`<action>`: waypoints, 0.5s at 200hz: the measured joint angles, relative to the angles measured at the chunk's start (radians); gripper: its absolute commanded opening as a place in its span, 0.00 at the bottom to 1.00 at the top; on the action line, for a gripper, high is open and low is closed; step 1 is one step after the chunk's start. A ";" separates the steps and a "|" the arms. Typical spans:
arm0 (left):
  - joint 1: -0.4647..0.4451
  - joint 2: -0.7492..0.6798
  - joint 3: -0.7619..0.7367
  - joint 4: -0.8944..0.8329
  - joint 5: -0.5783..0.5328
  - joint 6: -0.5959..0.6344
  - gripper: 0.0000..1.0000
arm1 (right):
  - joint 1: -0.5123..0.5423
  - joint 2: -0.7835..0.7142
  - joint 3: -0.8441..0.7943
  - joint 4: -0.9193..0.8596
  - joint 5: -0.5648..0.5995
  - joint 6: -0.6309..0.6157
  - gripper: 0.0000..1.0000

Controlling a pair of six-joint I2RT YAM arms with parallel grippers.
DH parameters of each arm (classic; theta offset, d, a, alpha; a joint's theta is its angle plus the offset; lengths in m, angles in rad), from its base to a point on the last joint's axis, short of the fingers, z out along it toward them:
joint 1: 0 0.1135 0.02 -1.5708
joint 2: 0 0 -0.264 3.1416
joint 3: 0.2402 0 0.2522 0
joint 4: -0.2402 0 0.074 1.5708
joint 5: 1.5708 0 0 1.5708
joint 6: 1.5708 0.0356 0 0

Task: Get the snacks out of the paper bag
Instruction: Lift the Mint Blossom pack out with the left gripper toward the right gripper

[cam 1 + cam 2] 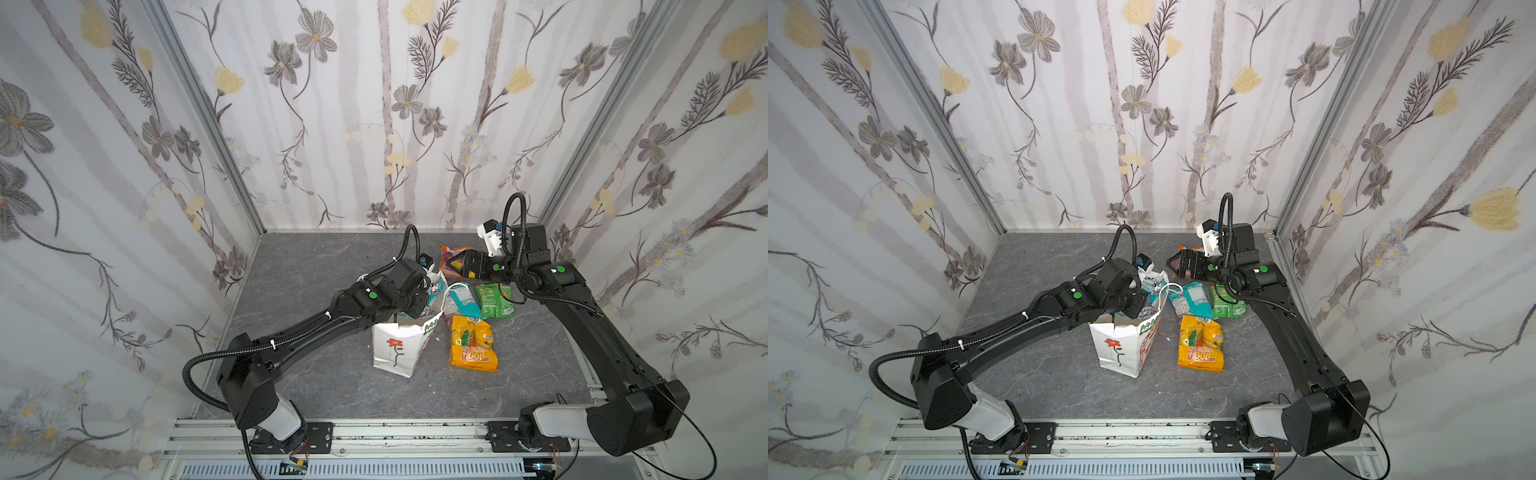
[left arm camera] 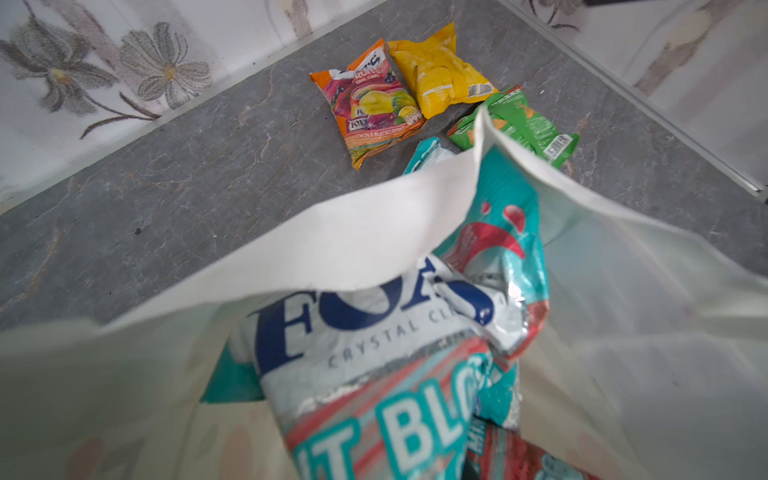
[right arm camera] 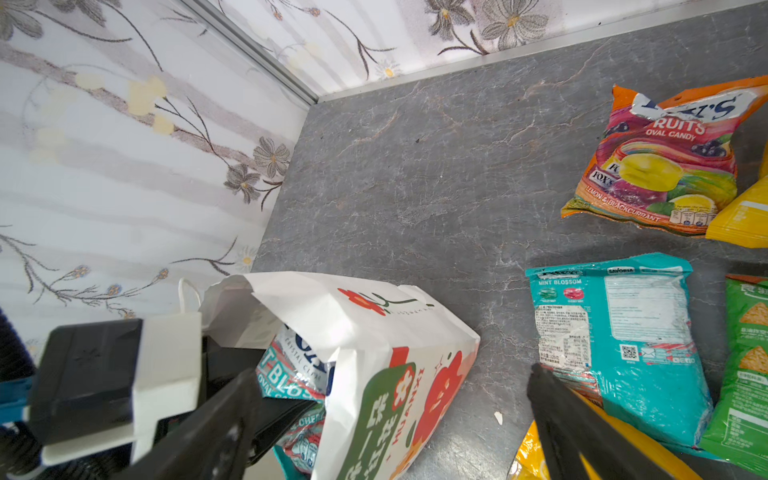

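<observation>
Snacks: five are out on the table (image 1: 311, 291) and one is in the mouth of the paper bag (image 1: 395, 349), with at least one more beneath it.

Left gripper (image 1: 422, 305) is down in the bag mouth. Its jaws are hidden by the light teal packet (image 2: 374, 353), which is bunched up right against the wrist camera. It reads as clamped on that packet, though this is a judgement.

The packet's long axis runs along the bag's height, with the top half poking past the crumpled rim. A bag flap folds over its upper edge.

Right gripper (image 1: 446, 266) has its jaws wide apart and holds nothing. It hangs just right of the bag, above the teal packet.

The left arm is the nearer one, and it is already on the packet. The coming move is likely a pull straight up along that axis to clear the flap and rim, then across to the right.

The bag stands mid-table with its mouth up, leaning slightly. At least one more packet shows inside, beneath the light teal one.

Packets on the table, right of the bag:
- The teal packet (image 3: 623, 345) lies just beside the bag.
- The green packet (image 2: 523, 124) touches the teal one's right edge.
- The yellow packet (image 2: 436, 75) is far, touching the orange-pink one.
- The orange "100" packet (image 1: 473, 345) is nearest.
</observation>
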 measured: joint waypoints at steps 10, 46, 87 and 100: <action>-0.002 -0.022 -0.035 0.044 0.005 0.017 0.00 | 0.008 0.005 -0.007 -0.001 -0.009 0.000 0.99; 0.000 -0.077 -0.139 0.185 0.026 0.076 0.00 | 0.052 0.055 -0.035 -0.004 -0.017 -0.011 0.99; -0.003 -0.126 -0.227 0.290 0.074 0.158 0.00 | 0.064 0.108 -0.037 0.000 -0.001 -0.012 0.99; -0.003 -0.143 -0.245 0.310 0.083 0.183 0.00 | 0.066 0.130 -0.033 0.000 0.012 -0.012 0.99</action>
